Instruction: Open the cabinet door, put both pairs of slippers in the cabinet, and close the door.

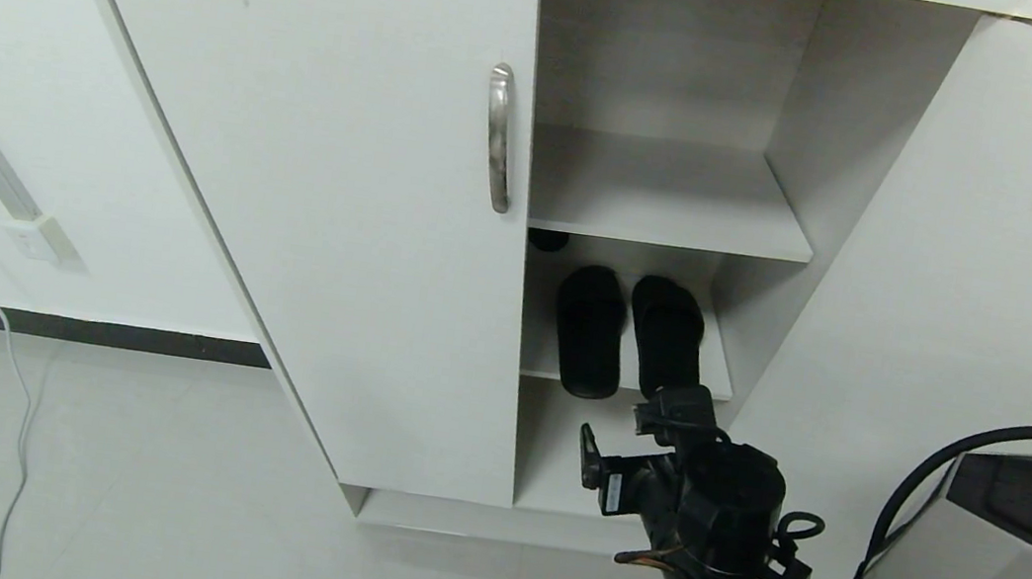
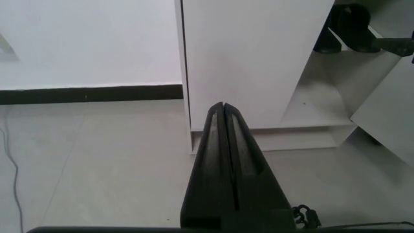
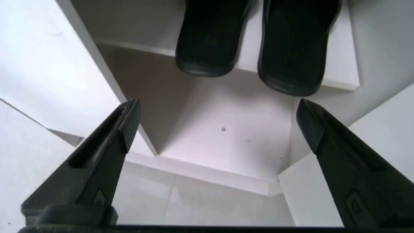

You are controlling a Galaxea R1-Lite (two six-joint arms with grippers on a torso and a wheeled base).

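White shelf (image 1: 536, 342), black slippers (image 1: 588, 334), perhaps rubber.

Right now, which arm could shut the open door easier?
Probably the right: the right gripper, open, hangs beside the open door near the slippers. The left gripper is shut, facing the closed door farther back.

The middle shelf (image 1: 538, 332) of the cabinet (image 1: 288, 200) carried a pair of black slippers (image 1: 588, 329), side by side, heels slightly over its front edge. A small dark object (image 1: 548, 239) sat farther back, too hidden to identify. The cabinet stood on the pale tiled floor (image 1: 152, 481), where a grey cable (image 1: 20, 464) trailed.
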